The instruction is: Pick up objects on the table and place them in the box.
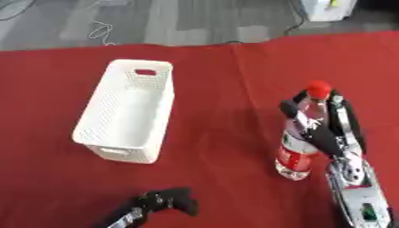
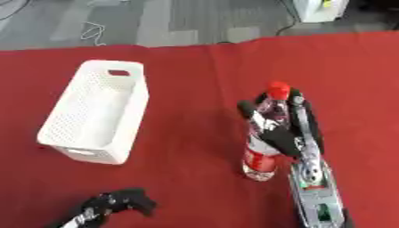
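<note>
My right hand (image 1: pixel 323 129) is wrapped around the bottle (image 1: pixel 300 142), fingers curled about its upper body just under the red cap (image 1: pixel 318 88), thumb side toward the box. The bottle stands upright on the red cloth (image 1: pixel 226 89), its long axis vertical, its base apparently touching the cloth; I cannot tell whether I have it lifted at all. It is a clear bottle with a red label low on its body. The box (image 1: pixel 160 129), a white perforated basket with handle slots at its ends, sits well apart to my left and a little farther from me, open side up, nothing showing inside. Its long axis runs away from me, tilted slightly, so the opening is long front to back and narrow left to right. That is what the coming move turns on, as I judge it: the bottle must travel leftward across the bare cloth, rise over the near right wall, and then be laid along the box's length or stood inside it. My left hand (image 1: pixel 173 199) rests low near the bottom edge, fingers curled on nothing, nearer to the box than to the bottle; the right hand already has the grasp, so I would carry with it.
</note>
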